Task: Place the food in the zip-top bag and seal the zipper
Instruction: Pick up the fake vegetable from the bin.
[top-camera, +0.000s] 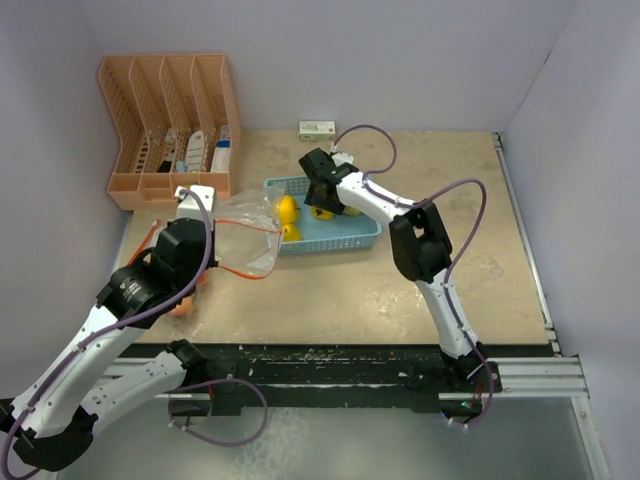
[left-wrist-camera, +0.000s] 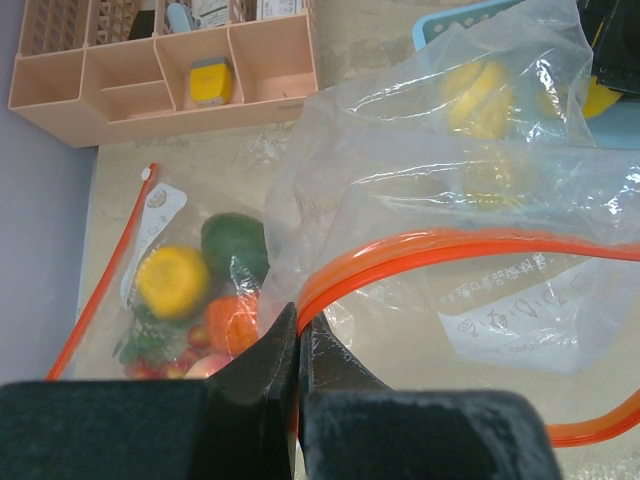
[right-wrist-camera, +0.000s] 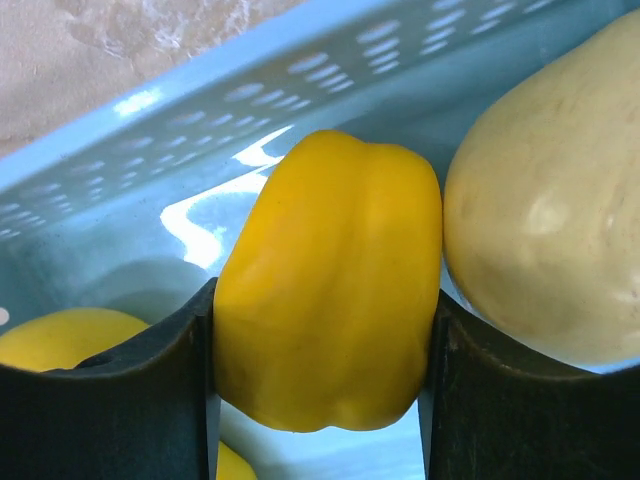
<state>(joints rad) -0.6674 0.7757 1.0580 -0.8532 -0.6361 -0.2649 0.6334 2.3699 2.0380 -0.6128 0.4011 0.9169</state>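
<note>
A tan table (top-camera: 400, 290) sits between pale walls (top-camera: 400, 60). The left gripper (left-wrist-camera: 298, 335) pinches the orange rim of the open zip-top bag (left-wrist-camera: 480, 200). Its wrist view shows a second bag (left-wrist-camera: 160, 215) of toy food (left-wrist-camera: 172, 282) lying to its left. The right wrist view shows the right gripper (right-wrist-camera: 325, 340), inside the blue basket (right-wrist-camera: 200, 130), clamping a yellow pepper (right-wrist-camera: 330, 280), with a pale squash (right-wrist-camera: 545, 200) just to its right.

The basket (top-camera: 335, 236) sits on the table (top-camera: 400, 290) with food (top-camera: 288, 210) inside. The bag (top-camera: 245, 240) lies left of it, and the organizer (top-camera: 170, 130) stands behind.

Access to yellow pepper (right-wrist-camera: 330, 300) is crowded by pale squash (right-wrist-camera: 550, 200) alongside and basket wall (right-wrist-camera: 200, 110) behind; basket's left side is blocked by zip-top bag (top-camera: 245, 235).
</note>
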